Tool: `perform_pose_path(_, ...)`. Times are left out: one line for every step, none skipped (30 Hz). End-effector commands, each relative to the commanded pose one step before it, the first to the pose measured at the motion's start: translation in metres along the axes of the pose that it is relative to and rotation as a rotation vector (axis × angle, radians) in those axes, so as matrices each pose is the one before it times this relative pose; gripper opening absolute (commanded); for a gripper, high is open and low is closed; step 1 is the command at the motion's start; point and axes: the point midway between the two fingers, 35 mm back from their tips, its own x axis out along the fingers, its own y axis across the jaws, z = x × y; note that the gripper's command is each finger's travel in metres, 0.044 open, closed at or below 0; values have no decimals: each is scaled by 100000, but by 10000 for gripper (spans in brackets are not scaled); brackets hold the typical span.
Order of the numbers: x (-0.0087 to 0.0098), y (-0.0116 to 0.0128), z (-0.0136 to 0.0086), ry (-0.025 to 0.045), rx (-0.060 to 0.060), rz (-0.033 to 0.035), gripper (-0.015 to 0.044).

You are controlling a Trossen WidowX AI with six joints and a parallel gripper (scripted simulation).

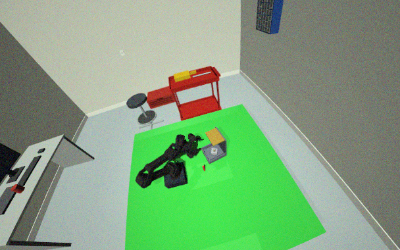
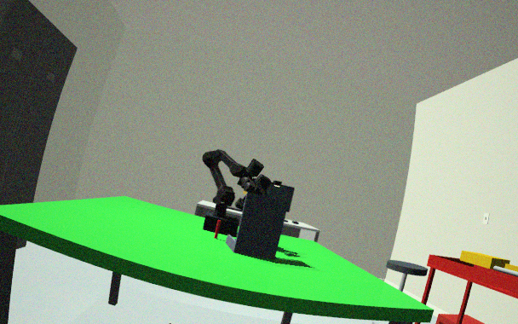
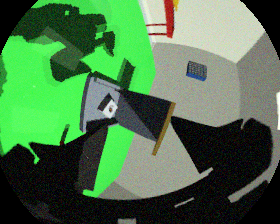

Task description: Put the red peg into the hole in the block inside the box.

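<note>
The red peg [image 1: 204,168] [image 2: 217,229] stands upright on the table, outside the box, near its open front. The grey box [image 1: 210,159] [image 2: 261,226] [image 3: 93,97] holds a white block [image 1: 212,151] [image 3: 105,109] with a hole in its top, on the floor below the orange-yellow roof [image 1: 214,135] [image 3: 164,130]. My gripper [image 1: 202,144] [image 3: 140,122] is open and empty. It is raised beside the box, on the arm's side, and its fingers point toward the box. In the exterior view the box's dark wall partly hides it.
The black arm base [image 1: 175,175] stands on the green table [image 1: 258,197] [image 2: 142,239], close to the peg. The box's upright back wall and the jutting roof are obstacles near the fingers. A red cart [image 1: 195,79] and a stool [image 1: 137,100] stand beyond the table.
</note>
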Motion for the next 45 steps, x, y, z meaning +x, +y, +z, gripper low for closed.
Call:
perform_pose_path(240,1666,-1410,6682,-12907,5537,440)
perform_pose_path(62,335,-264,1321,-2778,1167,440)
perform_pose_path(64,343,-252,1281,-2780,1209,440)
perform_pose_path(65,351,-240,1240,-2782,1249,440)
perform_pose_path(66,358,-227,1197,-2784,1288,440)
perform_pose_path(67,364,-215,1153,-2785,1326,440)
perform_pose_path(68,370,-202,1109,-2787,1362,440)
perform_pose_path(69,376,-189,1062,-2789,1396,440)
perform_pose_path(69,381,-176,1015,-2791,1429,440)
perform_pose_path(70,386,-163,967,-2793,1460,440)
perform_pose_path(71,390,-149,918,-2795,1490,440)
perform_pose_path(72,394,-136,868,-2798,1518,440)
perform_pose_path(73,397,-122,817,-2800,1545,440)
perform_pose_path(74,400,-108,765,-2802,1570,440)
perform_pose_path(75,402,-95,712,-2805,1593,440)
perform_pose_path(76,404,-81,659,-2807,1614,440)
perform_pose_path(76,405,-67,605,-2810,1633,440)
perform_pose_path(77,406,-53,550,-2812,1651,440)
perform_pose_path(78,407,-39,495,-2815,1667,440)
perform_pose_path(79,407,-25,439,-2818,1680,440)
perform_pose_path(80,406,-11,383,-2821,1693,440)
perform_pose_path(80,405,3,327,-2824,1703,440)
perform_pose_path(81,404,16,270,-2827,1711,440)
perform_pose_path(82,402,30,213,-2830,1717,440)
perform_pose_path(82,399,44,156,-2833,1722,440)
perform_pose_path(83,396,57,99,-2836,1724,440)
perform_pose_path(84,393,70,42,-2840,1725,440)
perform_pose_path(84,389,84,-15,-2843,1724,440)
perform_pose_path(71,321,80,-56,-2370,1433,440)
perform_pose_path(43,190,53,-53,-1423,858,440)
perform_pose_path(15,63,19,-21,-475,286,440)
perform_pose_path(0,0,0,0,0,0,440)
perform_pose_path(0,0,0,0,0,0,440)
perform_pose_path(0,0,0,0,0,0,440)
perform_pose_path(0,0,0,0,0,0,440)
perform_pose_path(0,0,0,0,0,0,440)
perform_pose_path(0,0,0,0,0,0,440)
perform_pose_path(0,0,0,0,0,0,440)
perform_pose_path(23,7,-16,-8,3,1,414)
perform_pose_path(69,20,-49,-22,9,3,387)
perform_pose_path(115,36,-83,-29,14,4,361)
perform_pose_path(147,49,-107,-23,13,3,335)
perform_pose_path(148,53,-110,-9,9,1,309)
perform_pose_path(148,57,-112,6,4,0,282)
perform_pose_path(147,60,-113,21,-1,-2,256)
